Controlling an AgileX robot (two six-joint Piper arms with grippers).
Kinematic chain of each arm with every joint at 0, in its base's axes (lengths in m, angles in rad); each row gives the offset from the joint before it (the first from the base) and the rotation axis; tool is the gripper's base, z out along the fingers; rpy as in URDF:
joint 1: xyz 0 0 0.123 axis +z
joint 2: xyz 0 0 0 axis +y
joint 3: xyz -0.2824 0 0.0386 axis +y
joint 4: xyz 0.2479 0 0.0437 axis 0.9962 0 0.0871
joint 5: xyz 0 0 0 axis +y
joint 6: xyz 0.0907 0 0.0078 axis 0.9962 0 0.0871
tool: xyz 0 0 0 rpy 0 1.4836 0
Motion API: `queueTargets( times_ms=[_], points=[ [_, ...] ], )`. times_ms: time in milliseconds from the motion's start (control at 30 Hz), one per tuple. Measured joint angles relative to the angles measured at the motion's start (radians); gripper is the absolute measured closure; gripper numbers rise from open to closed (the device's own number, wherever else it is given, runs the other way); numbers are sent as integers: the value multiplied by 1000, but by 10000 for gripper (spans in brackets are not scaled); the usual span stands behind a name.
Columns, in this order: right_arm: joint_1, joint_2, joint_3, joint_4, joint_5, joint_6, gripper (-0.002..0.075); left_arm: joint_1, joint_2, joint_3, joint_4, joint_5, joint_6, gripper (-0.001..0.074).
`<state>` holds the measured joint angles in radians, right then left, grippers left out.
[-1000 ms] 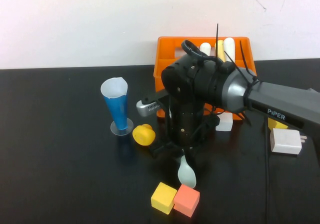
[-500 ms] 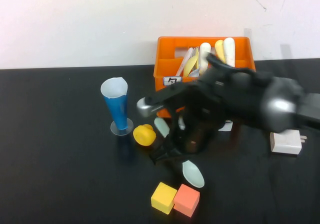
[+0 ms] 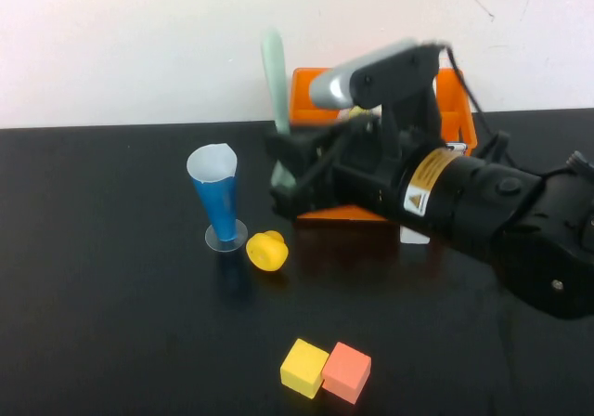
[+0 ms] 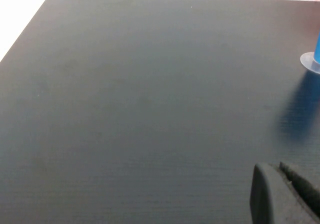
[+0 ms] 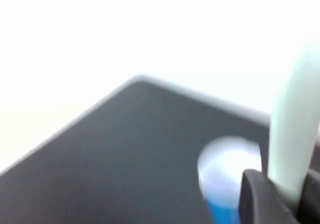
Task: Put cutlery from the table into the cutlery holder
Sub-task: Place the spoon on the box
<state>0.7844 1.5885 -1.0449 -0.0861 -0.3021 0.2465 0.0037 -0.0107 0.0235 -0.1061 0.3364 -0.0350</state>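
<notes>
Right pincer (image 3: 284, 161) grasps the mint-green spoon (image 3: 275, 77) upright above the black tabletop (image 3: 111, 277)
Left to right: left pincer (image 4: 285, 194) low over bare tabletop, grip state unclear; blue cone cup (image 3: 216, 202); yellow knob-shaped piece (image 3: 267, 250); raised spoon; orange cutlery holder (image 3: 306, 100) behind the arm; yellow cube (image 3: 304, 367) touching orange cube (image 3: 346, 371) in front.

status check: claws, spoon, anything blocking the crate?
Right claw shut on mint spoon, lifted, handle up, left of the orange crate. Left claw parked low over bare table. Blue cup nearby; not in the way.
</notes>
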Motion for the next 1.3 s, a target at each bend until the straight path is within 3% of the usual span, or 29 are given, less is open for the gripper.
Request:
queueTargets(
  times_ms=[233,433,1067,1300],
  points=[
    [0,22,7,203,-375,-360,603,0,0,0,0,0,0,736],
    [0,85,7,476,-511,-526,603,0,0,0,0,0,0,736],
    [-39,330,-171,537,-496,-677,602,0,0,0,0,0,-2,736],
    [-54,336,-173,569,-471,-703,541,0,0,0,0,0,-2,736]
  ],
)
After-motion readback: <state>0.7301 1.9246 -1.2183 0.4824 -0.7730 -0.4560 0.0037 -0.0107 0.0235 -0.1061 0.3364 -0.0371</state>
